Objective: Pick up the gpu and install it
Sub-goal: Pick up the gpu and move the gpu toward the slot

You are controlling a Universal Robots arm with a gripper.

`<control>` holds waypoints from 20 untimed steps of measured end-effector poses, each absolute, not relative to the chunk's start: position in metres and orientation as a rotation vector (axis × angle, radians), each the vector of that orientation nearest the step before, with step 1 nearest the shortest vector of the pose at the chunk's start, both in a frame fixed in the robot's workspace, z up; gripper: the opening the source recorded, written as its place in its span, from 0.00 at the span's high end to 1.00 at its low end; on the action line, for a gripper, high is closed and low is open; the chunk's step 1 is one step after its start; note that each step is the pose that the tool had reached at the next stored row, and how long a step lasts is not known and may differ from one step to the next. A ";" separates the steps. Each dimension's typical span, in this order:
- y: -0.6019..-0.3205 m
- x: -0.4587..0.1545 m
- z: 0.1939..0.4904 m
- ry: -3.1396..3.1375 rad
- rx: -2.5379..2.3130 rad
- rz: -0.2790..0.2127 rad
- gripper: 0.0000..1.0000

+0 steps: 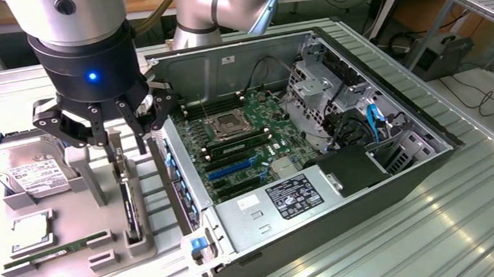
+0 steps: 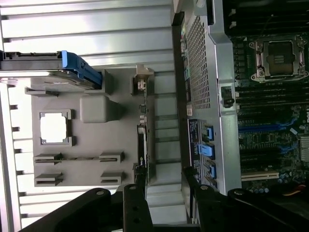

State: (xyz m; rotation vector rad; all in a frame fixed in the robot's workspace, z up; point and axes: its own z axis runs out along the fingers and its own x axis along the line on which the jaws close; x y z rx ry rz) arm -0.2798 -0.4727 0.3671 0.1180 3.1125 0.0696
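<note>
Gripper (image 1: 126, 149) spread wide over thin black gpu (image 1: 128, 204), standing edgewise.

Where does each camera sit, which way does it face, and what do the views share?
Exterior view: raised, off the arm, angled down at the open black computer case and grey plastic parts holder; the arm and its open tool show.
Wrist view: on the wrist, facing down past the tool's fingers onto the holder.
Shared: the thin black gpu card standing on edge in the holder, below the tool.
</note>
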 end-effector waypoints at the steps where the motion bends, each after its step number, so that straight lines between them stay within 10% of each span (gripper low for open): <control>1: -0.473 -0.280 0.367 3.112 0.118 0.070 0.58; 20: -0.473 -0.283 0.363 3.113 0.118 0.070 0.58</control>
